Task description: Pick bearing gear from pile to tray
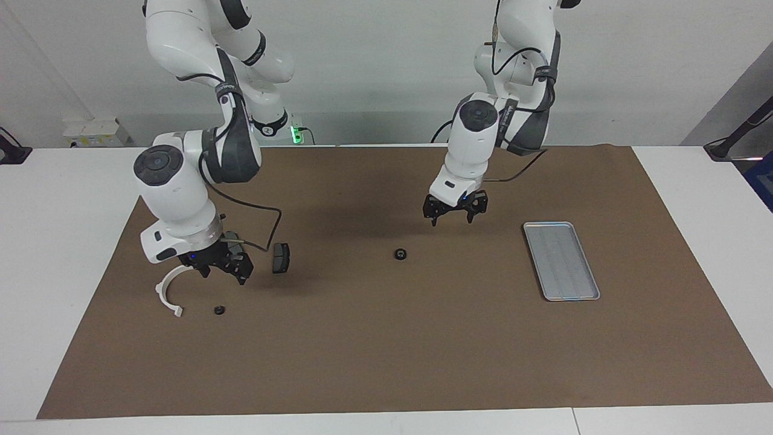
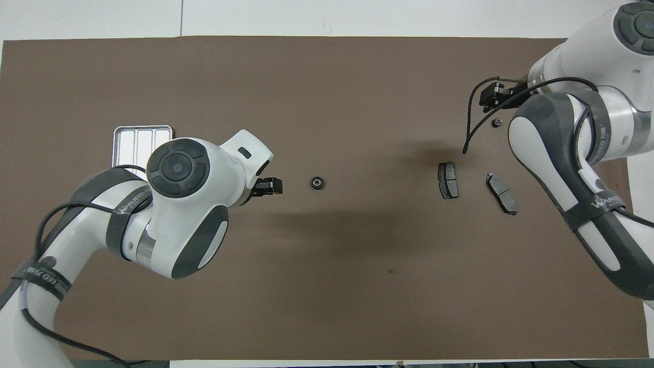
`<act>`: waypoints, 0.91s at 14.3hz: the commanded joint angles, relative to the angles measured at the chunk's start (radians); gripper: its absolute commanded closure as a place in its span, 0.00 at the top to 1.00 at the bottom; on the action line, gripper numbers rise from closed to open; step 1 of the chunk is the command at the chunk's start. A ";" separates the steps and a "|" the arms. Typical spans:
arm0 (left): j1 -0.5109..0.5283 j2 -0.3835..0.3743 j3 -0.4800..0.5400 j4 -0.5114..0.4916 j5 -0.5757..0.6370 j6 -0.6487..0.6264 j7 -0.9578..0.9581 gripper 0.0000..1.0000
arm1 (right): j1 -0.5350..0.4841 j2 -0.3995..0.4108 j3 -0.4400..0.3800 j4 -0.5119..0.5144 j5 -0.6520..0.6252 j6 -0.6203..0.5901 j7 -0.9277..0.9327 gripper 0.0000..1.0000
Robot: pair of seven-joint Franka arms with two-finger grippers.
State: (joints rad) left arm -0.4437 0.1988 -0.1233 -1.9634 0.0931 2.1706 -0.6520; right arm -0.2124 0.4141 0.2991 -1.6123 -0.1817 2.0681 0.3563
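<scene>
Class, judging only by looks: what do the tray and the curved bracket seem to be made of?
The tray: probably metal, with a silver-grey, dull sheen, raised rim and ribbed floor. The curved bracket: likely plastic, plain matt white, a thin arc with small end tabs.

We see the bearing gear (image 1: 399, 254) mid-mat, betw. tray (image 1: 589, 295) & brake pads (image 2: 448, 180). Arc bracket (image 1: 166, 288) sits at right arm's end.
</scene>
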 commanded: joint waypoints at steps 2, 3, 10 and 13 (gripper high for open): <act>-0.064 0.114 0.016 0.115 0.066 0.017 -0.129 1.00 | -0.039 0.035 0.011 -0.018 -0.028 0.069 -0.049 0.85; -0.067 0.138 0.014 0.147 0.066 0.008 -0.147 1.00 | -0.044 0.049 0.011 -0.018 -0.035 0.085 -0.049 0.84; -0.109 0.231 0.014 0.253 0.066 0.011 -0.204 1.00 | -0.065 0.155 0.011 0.000 -0.093 0.182 -0.048 0.80; -0.110 0.232 0.014 0.250 0.063 0.020 -0.210 1.00 | -0.067 0.178 0.011 0.002 -0.093 0.217 -0.045 0.77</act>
State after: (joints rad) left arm -0.5345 0.4148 -0.1239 -1.7379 0.1371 2.1887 -0.8339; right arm -0.2643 0.5746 0.2955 -1.6225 -0.2606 2.2625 0.3296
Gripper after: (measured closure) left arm 0.000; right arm 0.198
